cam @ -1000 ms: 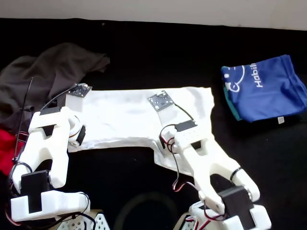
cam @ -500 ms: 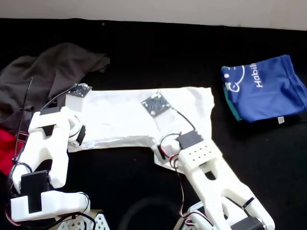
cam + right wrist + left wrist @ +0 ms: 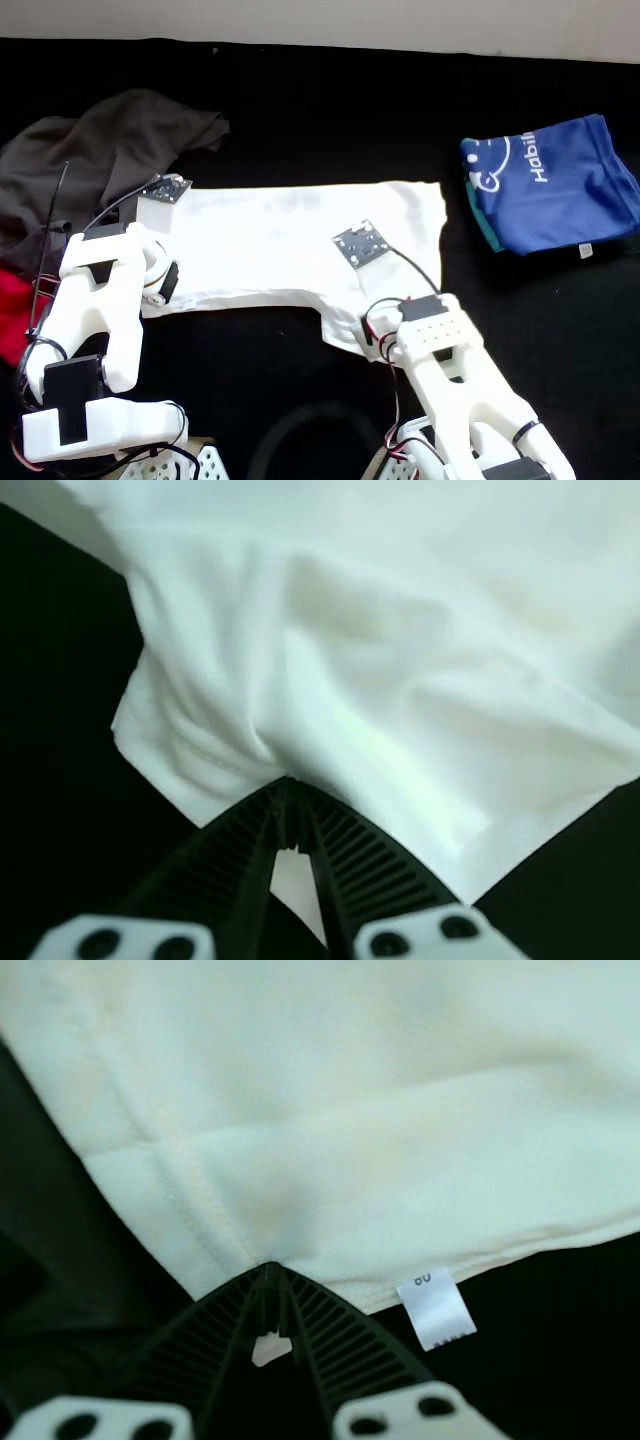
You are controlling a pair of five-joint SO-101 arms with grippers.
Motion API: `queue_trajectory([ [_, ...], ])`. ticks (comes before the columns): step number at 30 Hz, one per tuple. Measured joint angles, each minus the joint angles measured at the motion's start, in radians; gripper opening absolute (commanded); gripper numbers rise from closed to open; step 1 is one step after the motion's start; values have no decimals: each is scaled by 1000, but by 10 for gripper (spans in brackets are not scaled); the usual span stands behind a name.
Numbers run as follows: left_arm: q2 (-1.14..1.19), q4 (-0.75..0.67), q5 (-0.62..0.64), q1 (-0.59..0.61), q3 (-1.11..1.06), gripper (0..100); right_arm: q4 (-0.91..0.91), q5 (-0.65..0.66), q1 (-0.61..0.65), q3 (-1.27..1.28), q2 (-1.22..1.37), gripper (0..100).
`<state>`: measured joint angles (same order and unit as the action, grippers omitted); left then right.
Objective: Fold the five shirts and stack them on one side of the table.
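Hem of white shirt [image 3: 350,1110] pinched in left hand [image 3: 272,1272], small label [image 3: 435,1308] beside

a robotics lab bench, it seems: a black-draped table [image 3: 330,110] against a pale wall [image 3: 400,20] at 12 o'clock, a white plastic left arm [image 3: 95,300] at 7 and right arm [image 3: 450,365] at 5, with bare wires [image 3: 372,332] and a board [image 3: 360,245] exposed.

- A black worktop [image 3: 300,120] spreads across nearly the whole high view, matte and dark from left edge to right.
- Along the upper edge of the frame runs a pale strip [image 3: 320,18] beyond the worktop's far side; whether it is wall or floor cannot be told.
- The light falls soft and even.
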<state>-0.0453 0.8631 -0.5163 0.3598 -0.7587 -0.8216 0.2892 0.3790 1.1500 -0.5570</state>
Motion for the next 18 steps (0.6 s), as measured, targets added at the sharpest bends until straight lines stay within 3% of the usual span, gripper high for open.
queue_trajectory([
  [10, 0, 0, 0, 0, 0, 9, -163, 2, -26, -216, 0, 8],
  [18, 0, 0, 0, 0, 0, 9, -38, 2, -63, -103, 0, 8],
])
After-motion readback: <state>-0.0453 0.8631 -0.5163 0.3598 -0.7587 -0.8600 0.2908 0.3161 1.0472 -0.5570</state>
